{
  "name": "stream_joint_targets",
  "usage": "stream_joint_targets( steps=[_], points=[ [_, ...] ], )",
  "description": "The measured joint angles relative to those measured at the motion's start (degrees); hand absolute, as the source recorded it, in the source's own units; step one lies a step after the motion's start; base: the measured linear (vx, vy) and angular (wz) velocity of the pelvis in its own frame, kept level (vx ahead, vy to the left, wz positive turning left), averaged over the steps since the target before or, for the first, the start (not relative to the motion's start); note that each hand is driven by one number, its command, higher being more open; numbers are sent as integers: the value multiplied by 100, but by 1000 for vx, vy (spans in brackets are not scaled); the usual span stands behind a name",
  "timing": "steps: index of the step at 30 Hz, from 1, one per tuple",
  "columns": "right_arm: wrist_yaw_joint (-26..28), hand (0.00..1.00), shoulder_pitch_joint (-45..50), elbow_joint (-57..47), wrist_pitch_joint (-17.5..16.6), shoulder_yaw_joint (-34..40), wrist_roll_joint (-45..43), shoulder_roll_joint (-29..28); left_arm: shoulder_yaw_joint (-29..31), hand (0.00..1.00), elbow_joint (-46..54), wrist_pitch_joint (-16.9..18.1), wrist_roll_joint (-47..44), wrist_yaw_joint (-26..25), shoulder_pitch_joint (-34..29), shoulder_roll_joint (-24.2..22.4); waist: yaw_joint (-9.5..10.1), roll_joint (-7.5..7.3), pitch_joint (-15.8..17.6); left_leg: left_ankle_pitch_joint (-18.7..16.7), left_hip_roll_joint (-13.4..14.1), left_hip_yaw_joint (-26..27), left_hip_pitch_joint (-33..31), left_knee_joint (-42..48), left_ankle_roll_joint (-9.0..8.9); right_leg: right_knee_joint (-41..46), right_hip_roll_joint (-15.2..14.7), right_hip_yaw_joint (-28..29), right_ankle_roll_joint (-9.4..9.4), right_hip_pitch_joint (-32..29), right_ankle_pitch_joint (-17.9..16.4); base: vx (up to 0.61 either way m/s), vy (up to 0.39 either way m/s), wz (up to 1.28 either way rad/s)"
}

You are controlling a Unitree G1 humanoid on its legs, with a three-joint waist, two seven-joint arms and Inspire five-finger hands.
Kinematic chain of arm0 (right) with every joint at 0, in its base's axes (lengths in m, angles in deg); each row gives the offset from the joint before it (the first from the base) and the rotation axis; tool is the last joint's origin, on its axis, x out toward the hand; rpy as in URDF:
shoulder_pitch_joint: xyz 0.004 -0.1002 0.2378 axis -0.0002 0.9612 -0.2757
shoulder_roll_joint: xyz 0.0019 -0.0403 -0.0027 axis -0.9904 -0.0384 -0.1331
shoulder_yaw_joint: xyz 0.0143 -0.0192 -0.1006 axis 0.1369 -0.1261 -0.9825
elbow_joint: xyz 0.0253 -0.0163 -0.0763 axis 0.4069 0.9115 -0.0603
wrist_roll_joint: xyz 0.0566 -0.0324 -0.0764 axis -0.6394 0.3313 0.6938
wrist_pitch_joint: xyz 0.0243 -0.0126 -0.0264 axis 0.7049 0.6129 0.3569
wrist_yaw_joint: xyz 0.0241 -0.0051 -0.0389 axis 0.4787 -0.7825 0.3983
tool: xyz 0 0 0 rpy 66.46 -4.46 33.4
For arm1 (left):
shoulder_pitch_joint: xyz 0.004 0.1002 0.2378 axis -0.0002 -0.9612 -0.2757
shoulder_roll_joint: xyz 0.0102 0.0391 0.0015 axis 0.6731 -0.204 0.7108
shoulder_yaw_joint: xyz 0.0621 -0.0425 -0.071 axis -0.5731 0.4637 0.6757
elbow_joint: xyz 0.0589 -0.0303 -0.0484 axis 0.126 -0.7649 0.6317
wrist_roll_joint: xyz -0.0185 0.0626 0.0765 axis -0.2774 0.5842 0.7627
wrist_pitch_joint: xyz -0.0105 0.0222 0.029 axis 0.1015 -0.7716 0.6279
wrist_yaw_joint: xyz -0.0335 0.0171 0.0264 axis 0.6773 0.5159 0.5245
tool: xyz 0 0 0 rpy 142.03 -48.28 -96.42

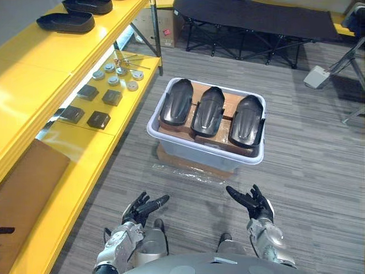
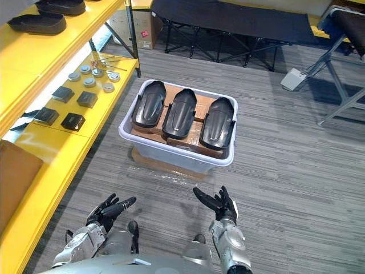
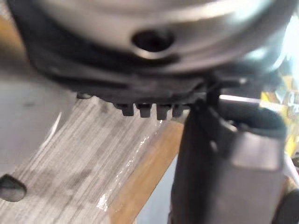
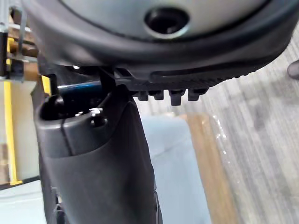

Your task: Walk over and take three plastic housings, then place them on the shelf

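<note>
Three dark plastic housings [image 1: 177, 101] [image 1: 209, 110] [image 1: 247, 120] lie side by side on cardboard inside a pale grey bin [image 1: 194, 153] on the floor ahead of me. Two more dark housings [image 1: 67, 21] [image 1: 88, 5] rest on the upper level of the yellow shelf [image 1: 34, 91] to my left. My left hand [image 1: 142, 209] hovers low, short of the bin, fingers straight and spread, holding nothing. My right hand [image 1: 252, 202] is level with it on the other side, also open and empty. The bin's wall [image 4: 173, 154] shows past the right thumb in the right wrist view.
On the shelf's lower level lie several round metal discs [image 1: 113, 80] and several small dark square parts [image 1: 99, 119]. A brown cardboard box sits near the shelf's near end. A dark folding cot [image 1: 251, 23] stands behind the bin. A metal stand [image 1: 348, 63] is at the far right.
</note>
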Motion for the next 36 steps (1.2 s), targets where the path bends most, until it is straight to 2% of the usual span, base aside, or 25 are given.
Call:
stream_joint_targets(
  steps=[4,6,10,15,18,20,22,24,27,34,36],
  points=[
    [-253,100,-400,-361,-27,514,-246,67,-109,100,43,-91,214,90,-16,13,-4,60,32,-102,30,22,-194,182,8,-37,5,20,65,-112,53,-21,30,-6],
    [-387,100,-814,-492,-42,924,-466,365,-109,100,99,-74,226,219,-15,23,1,96,71,-97,97,8,-431,261,9,-38,65,18,25,-320,107,-93,-28,0],
    [-537,100,-1386,-688,-23,1220,-610,920,-102,100,157,68,226,264,28,70,-4,58,289,-8,170,-41,-625,258,-7,-40,155,22,-24,-497,172,-65,-30,1],
    [-655,100,-2551,-646,515,1210,-610,1648,-94,100,154,304,230,368,247,225,67,-40,757,63,366,22,-803,324,-54,-49,345,107,-140,-696,254,-61,-39,-8],
    [-605,100,-3033,-440,712,1114,-613,2012,-89,100,157,442,319,382,351,235,128,-1,966,31,428,42,-925,504,-68,-46,416,166,-178,-773,295,-21,-5,-12],
    [-573,100,-3527,86,872,872,-623,2366,-100,100,118,534,554,382,467,236,152,38,1063,-70,507,-7,-1121,746,-75,-20,475,156,-182,-860,299,-49,7,0],
    [-570,100,-4067,663,1008,559,-680,2731,-113,100,42,649,605,362,616,237,181,119,1128,-182,592,-85,-1455,1073,-54,123,527,158,-184,-1088,300,-51,29,1],
    [-604,100,-4672,1162,1169,336,-676,3106,-223,100,-260,653,533,317,999,216,237,329,1278,-278,613,-164,-1774,1375,10,332,507,164,-187,-1347,296,-76,57,3],
    [-629,100,-5156,1618,1255,-15,-670,3434,-346,100,-352,655,208,202,1239,143,323,548,1418,-337,598,-201,-2039,1619,80,558,444,165,-186,-1601,282,-85,70,2],
    [-657,100,-5624,2328,1543,-485,-668,3666,-486,100,-928,660,-82,100,1556,64,493,816,1539,-304,499,-315,-2478,1776,175,980,295,136,-157,-2070,169,-80,35,8],
    [-661,100,-5701,2354,1618,-552,-669,3848,-548,100,-1320,495,-305,105,1557,45,499,884,1560,-258,494,-342,-2641,1792,203,1032,266,112,-153,-2222,170,-40,2,9]
  ],
)
